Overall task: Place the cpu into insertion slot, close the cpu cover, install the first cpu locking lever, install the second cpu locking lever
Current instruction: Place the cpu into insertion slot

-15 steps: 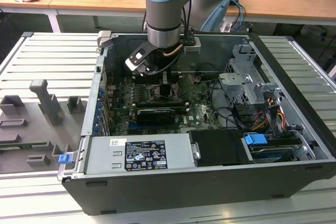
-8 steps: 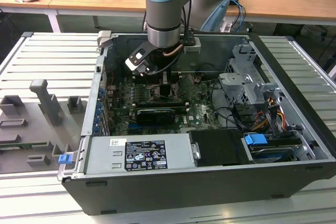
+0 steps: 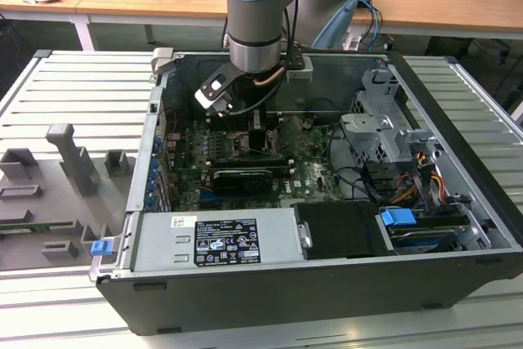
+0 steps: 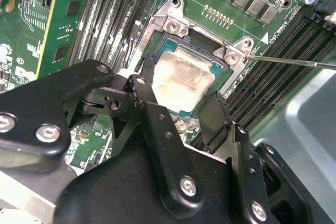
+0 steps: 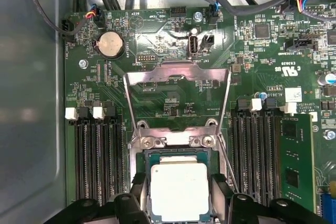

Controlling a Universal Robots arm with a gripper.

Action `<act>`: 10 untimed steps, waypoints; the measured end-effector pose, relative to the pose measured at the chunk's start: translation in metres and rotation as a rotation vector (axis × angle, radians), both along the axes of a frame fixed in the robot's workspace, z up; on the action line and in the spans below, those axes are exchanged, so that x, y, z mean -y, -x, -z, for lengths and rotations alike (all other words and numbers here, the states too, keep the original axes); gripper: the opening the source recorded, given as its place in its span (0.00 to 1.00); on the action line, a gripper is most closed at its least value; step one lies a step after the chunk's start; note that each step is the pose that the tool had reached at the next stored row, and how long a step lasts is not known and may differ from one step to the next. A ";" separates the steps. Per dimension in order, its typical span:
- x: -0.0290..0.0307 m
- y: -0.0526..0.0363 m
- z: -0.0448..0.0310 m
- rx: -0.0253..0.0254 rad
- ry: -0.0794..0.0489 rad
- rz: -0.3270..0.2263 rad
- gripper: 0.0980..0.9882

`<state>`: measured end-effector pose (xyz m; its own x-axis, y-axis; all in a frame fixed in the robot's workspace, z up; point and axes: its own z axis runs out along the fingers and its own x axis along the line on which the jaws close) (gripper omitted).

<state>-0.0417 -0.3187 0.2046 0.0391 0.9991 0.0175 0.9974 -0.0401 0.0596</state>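
The arm (image 3: 255, 14) comes down from 12 o'clock in the exterior view, its grey and pale blue last links nearly upright and the wrist pointing straight down. A small camera block (image 3: 214, 91) juts from the wrist toward 8 o'clock. Beneath it the black gripper (image 3: 260, 135) hangs tip-down. In both wrist views its jaws stand wide apart. The two black fingers (image 5: 140, 186) sit one on each side of the cpu (image 5: 179, 190), their tips just clear of its opposite edges. Behind them the bolted linkage arms (image 4: 157, 145) splay outward from the gripper body
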 end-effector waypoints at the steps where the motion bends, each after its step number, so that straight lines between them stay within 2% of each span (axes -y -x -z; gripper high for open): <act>1: 0.0000 0.0000 -0.0011 0.0000 0.000 0.000 0.57; 4: 0.0000 0.0000 -0.0065 -0.0001 0.000 0.000 0.57; 5: 0.0000 0.0000 -0.0083 -0.0002 0.000 0.000 0.48; 6: 0.0000 0.0000 -0.0089 -0.0003 0.000 0.000 0.48; 9: 0.0000 0.0000 -0.0106 -0.0008 0.001 0.000 0.27; 10: 0.0000 0.0000 -0.0115 -0.0011 0.001 0.000 0.27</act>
<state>-0.0417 -0.3187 0.2161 0.0395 0.9991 0.0162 0.9975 -0.0404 0.0586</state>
